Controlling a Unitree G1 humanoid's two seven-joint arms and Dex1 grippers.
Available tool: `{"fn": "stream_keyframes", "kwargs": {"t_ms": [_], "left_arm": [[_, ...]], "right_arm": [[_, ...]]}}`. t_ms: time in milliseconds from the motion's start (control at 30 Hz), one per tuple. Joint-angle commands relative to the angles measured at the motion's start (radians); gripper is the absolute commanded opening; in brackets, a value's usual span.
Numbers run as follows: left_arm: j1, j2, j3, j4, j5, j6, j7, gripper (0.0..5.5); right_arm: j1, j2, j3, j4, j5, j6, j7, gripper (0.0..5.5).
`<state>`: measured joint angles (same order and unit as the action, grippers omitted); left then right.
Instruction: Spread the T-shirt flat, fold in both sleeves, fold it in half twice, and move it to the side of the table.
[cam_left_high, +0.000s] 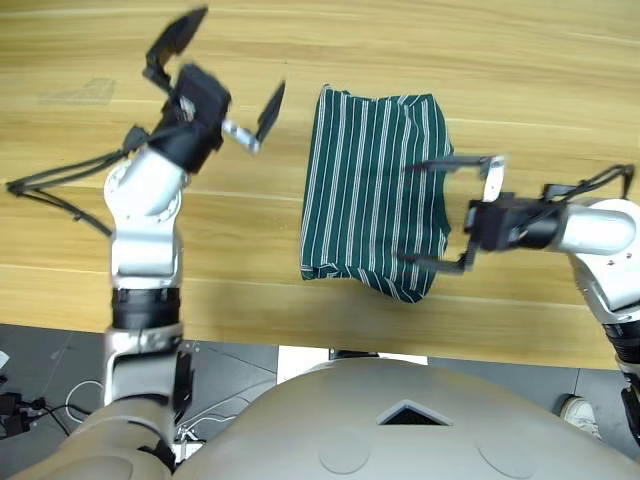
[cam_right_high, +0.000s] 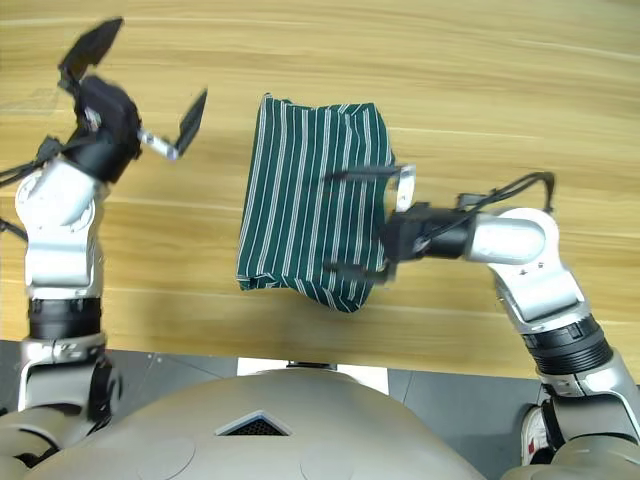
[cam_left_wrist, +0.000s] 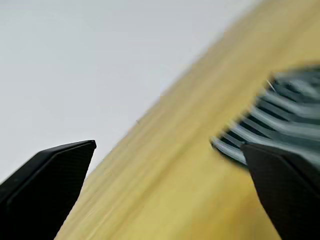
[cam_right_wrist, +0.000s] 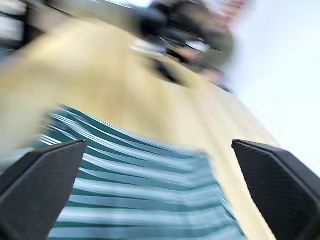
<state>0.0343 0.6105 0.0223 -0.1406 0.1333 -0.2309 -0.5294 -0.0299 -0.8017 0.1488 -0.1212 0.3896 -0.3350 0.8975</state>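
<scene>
A dark green T-shirt (cam_left_high: 370, 190) with thin white stripes lies folded into a compact rectangle at the middle of the wooden table (cam_left_high: 300, 60). My right gripper (cam_left_high: 412, 212) is open, its two fingers hovering over the shirt's right edge, one near the far part and one near the front corner. The striped cloth (cam_right_wrist: 145, 190) spreads between the fingers in the right wrist view. My left gripper (cam_left_high: 232, 68) is open and raised above bare wood, to the left of the shirt's far-left corner (cam_left_wrist: 280, 130).
The table's front edge (cam_left_high: 300, 345) runs just in front of the shirt. Bare wood stretches to the left, right and far side of the shirt. Cables trail from both arms, and floor clutter lies below the table edge at the lower left.
</scene>
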Motion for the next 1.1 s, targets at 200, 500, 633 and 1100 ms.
{"fn": "stream_keyframes", "kwargs": {"t_ms": [200,500,633,1100], "left_arm": [[0.196,0.287,-0.05,-0.158,0.296,-0.341,-0.088,5.38],[0.203,0.317,-0.131,-0.109,0.381,-0.462,-0.08,5.38],[0.193,0.304,-0.158,-0.061,0.396,-0.486,-0.072,5.38],[0.04,0.2,-0.364,0.181,0.525,-0.575,0.037,5.38]], "right_arm": [[0.082,-0.028,-0.056,0.16,-0.258,-0.41,0.078,5.39],[0.099,-0.074,0.048,0.329,-0.418,-0.674,0.089,5.39],[0.105,-0.068,0.076,0.344,-0.421,-0.681,0.071,5.39],[-0.028,0.021,0.189,0.467,-0.473,-0.707,0.026,5.39]]}}
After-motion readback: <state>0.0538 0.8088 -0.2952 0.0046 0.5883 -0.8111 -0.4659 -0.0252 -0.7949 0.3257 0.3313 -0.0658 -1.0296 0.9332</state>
